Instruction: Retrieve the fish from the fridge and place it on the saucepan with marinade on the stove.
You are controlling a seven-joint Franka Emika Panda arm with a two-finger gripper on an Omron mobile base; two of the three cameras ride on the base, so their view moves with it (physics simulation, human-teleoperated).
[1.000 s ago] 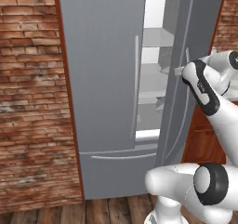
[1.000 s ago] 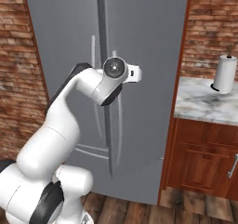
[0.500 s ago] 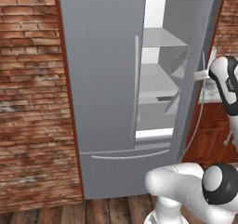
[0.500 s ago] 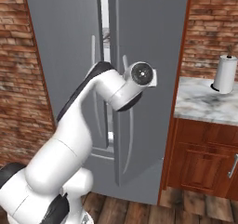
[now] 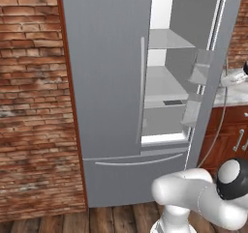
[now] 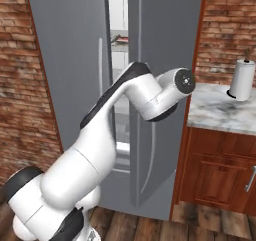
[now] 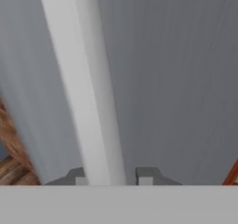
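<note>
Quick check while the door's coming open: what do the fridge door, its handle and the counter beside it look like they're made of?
Fridge door: grey brushed-looking metal, with an even matt sheen and faint vertical streaks, though it could be painted. Handle, between the jaws: pale smooth bar, probably satin metal. Counter: white stone with grey veining, marble-like, on reddish-brown wood cabinets.

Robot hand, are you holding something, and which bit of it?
Yes: the gripper is closed on the long handle of the fridge's right door.

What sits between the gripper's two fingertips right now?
In the hand view, the fridge door's long vertical handle runs straight between the fingertips of the gripper, whose jaws are closed on it, with the grey door face behind.
</note>
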